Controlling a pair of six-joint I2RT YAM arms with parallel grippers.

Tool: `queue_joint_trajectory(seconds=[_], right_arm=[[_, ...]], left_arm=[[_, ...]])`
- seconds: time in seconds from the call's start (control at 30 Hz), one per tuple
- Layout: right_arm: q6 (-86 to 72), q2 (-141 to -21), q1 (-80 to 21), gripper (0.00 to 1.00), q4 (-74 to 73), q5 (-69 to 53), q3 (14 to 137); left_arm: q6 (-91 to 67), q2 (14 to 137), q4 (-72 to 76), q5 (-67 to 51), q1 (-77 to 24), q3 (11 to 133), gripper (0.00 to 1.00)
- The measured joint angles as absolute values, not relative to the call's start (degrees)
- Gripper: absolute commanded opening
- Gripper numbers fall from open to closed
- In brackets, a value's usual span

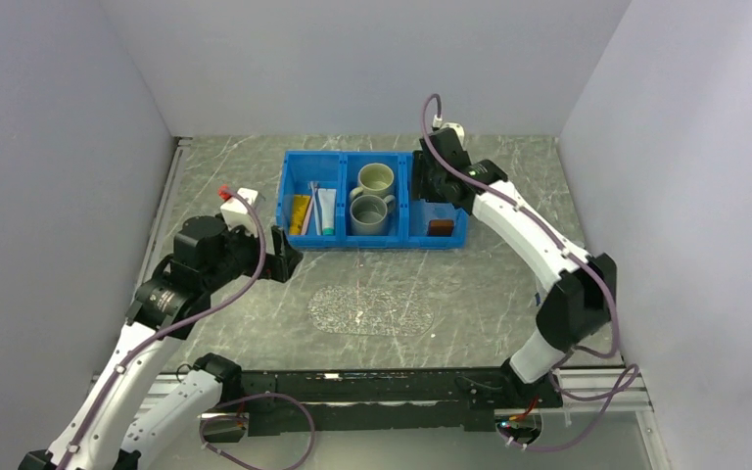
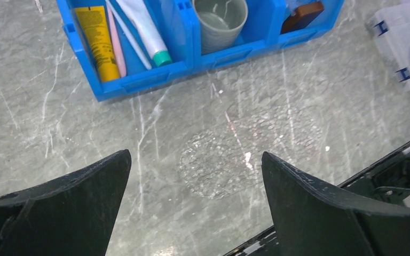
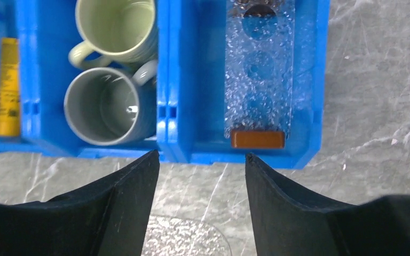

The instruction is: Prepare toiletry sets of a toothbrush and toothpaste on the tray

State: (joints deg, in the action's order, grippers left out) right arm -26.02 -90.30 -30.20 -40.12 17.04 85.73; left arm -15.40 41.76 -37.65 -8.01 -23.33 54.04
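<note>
The clear glittery oval tray (image 1: 372, 309) lies bare on the table in front of the blue bin (image 1: 372, 238). The bin's left compartment holds a yellow toothpaste tube (image 2: 97, 40), a pinkish toothbrush (image 2: 117, 45), a pale toothbrush (image 2: 131, 40) and a white toothpaste tube with a teal cap (image 2: 145, 29). My left gripper (image 2: 196, 156) hangs open and holds nothing, left of the tray (image 2: 256, 144) and short of the bin. My right gripper (image 3: 201, 156) is open and holds nothing, over the bin's right compartment near its front wall.
Two mugs, one pale green (image 3: 120, 24) and one grey (image 3: 104, 109), fill the middle compartment. The right compartment holds a brown block (image 3: 258, 140) and a clear textured piece (image 3: 259, 69). A small clear box (image 2: 400, 42) with a screwdriver sits off to the right.
</note>
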Motion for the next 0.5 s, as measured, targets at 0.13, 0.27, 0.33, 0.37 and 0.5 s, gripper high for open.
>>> queue_joint_trajectory(seconds=[0.13, 0.27, 0.33, 0.37, 0.5], right_arm=[[-24.4, -96.7, -27.7, 0.54, -40.4, 16.3, 89.0], [-23.1, -102.3, -25.4, 0.51, -40.6, 15.7, 92.1], [-22.4, -104.6, -24.5, 0.51, -40.5, 15.3, 93.6], [-22.0, -105.7, -24.2, 0.51, -40.6, 14.9, 94.5], [-20.8, -110.6, -23.1, 0.51, -40.6, 14.2, 98.7]], left_arm=[[-13.6, 40.8, -37.0, -7.3, -23.3, 50.7, 0.99], [-12.4, 39.8, -36.3, -5.9, -23.3, 47.8, 0.99], [-11.9, 39.0, -36.3, -5.2, -23.3, 47.0, 0.99], [-11.7, 38.8, -36.3, -5.0, -23.3, 46.9, 0.99], [-11.6, 38.1, -36.2, -3.5, -23.3, 46.8, 0.99]])
